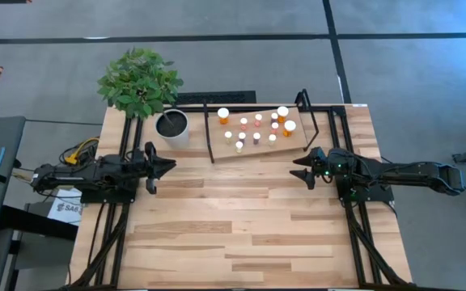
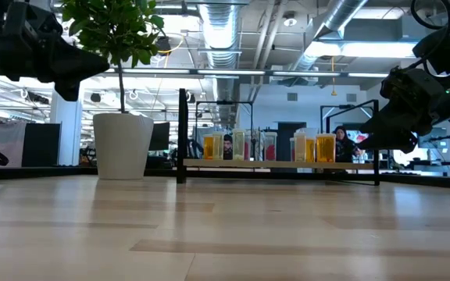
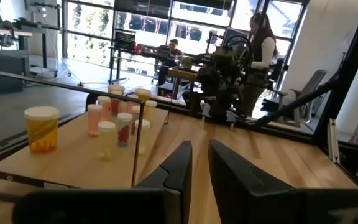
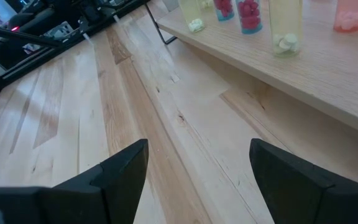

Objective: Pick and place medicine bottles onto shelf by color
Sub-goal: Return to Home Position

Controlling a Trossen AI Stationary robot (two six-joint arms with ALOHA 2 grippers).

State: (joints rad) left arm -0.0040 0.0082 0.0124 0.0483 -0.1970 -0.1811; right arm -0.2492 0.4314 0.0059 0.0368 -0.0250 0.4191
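Observation:
Several medicine bottles [image 1: 257, 125] with white caps stand upright on their bases on the shelf [image 1: 249, 149], a light board with black uprights at the table's far middle. Orange ones [image 1: 286, 120] stand at the group's outer ends; pale and pinkish-red ones [image 3: 124, 129] stand between. My left gripper [image 1: 171, 166] hovers shut at the table's left, level, pointing toward the right side. My right gripper [image 1: 295, 168] hovers open at the right, near the shelf's front right corner, tipped slightly down. Nothing lies between its fingers [image 4: 197, 146].
A white pot [image 1: 172, 126] with a leafy plant [image 1: 140, 81] stands just left of the shelf. Bare plank tabletop [image 1: 241, 218] stretches across the middle and near half. Beyond the table, a person [image 3: 263, 43] stands and another [image 3: 174, 48] sits.

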